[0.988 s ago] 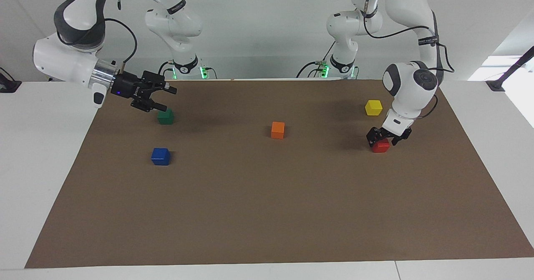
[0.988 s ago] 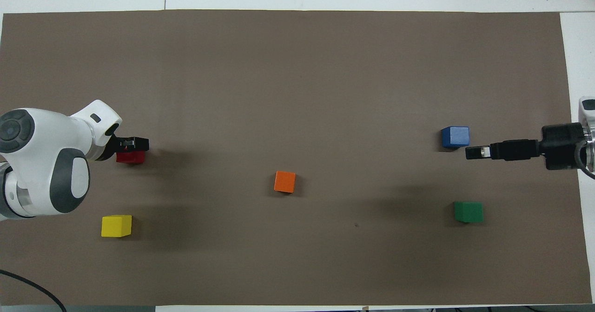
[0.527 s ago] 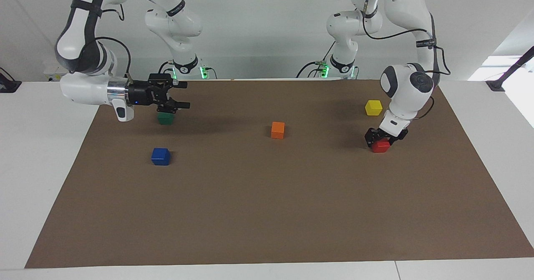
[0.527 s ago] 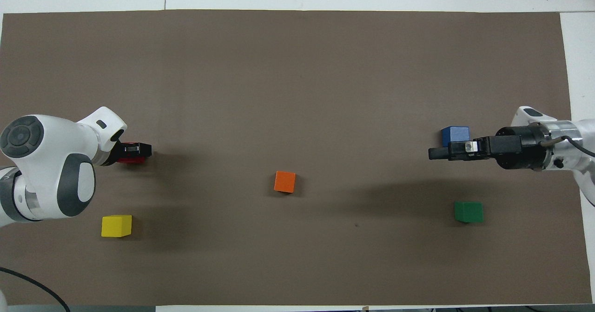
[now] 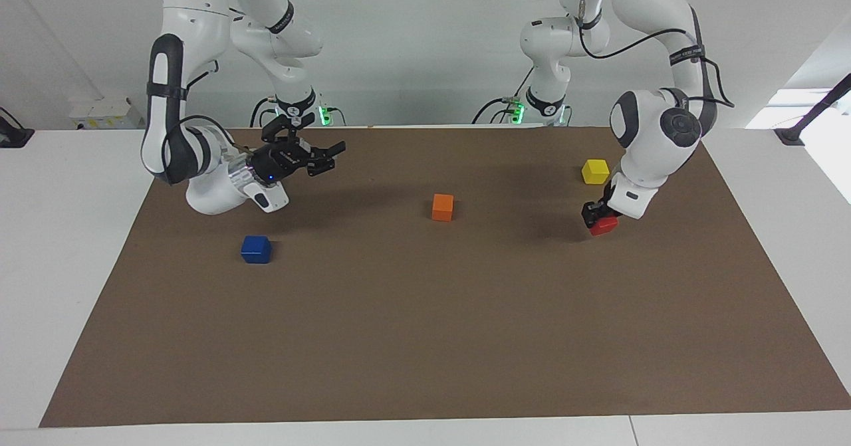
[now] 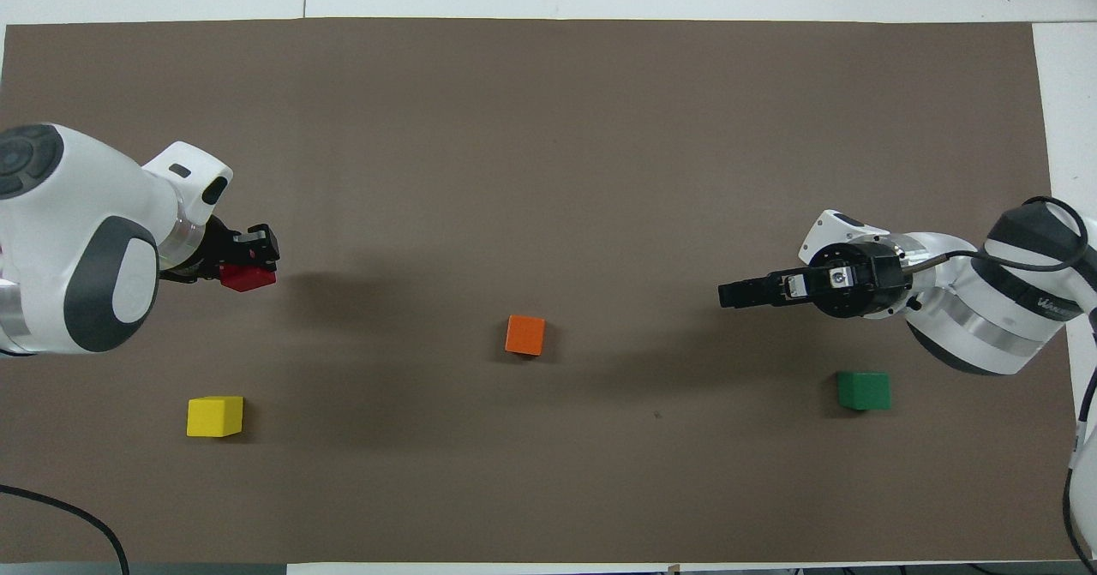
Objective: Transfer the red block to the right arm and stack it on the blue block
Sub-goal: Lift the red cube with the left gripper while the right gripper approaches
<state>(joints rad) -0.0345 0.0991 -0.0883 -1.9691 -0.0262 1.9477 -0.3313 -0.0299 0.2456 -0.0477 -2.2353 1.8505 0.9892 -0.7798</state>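
Observation:
The red block (image 5: 604,226) is between the fingers of my left gripper (image 5: 600,220), which is shut on it and holds it slightly tilted just above the brown mat, toward the left arm's end. It also shows in the overhead view (image 6: 248,278) under the left gripper (image 6: 250,265). The blue block (image 5: 256,249) sits on the mat toward the right arm's end; in the overhead view the right arm's wrist covers it. My right gripper (image 5: 327,157), with a small blue light on its mount, is open and empty in the air and points toward the table's middle (image 6: 739,294).
An orange block (image 5: 443,207) sits mid-table (image 6: 525,335). A yellow block (image 5: 596,171) lies nearer to the robots than the red block (image 6: 214,416). A green block (image 6: 864,390) lies nearer to the robots than the blue block; the right arm hides it in the facing view.
My left gripper has lifted the red block slightly off the mat. My right arm has swung its gripper up and toward the table's middle, and now covers the blue block from above.

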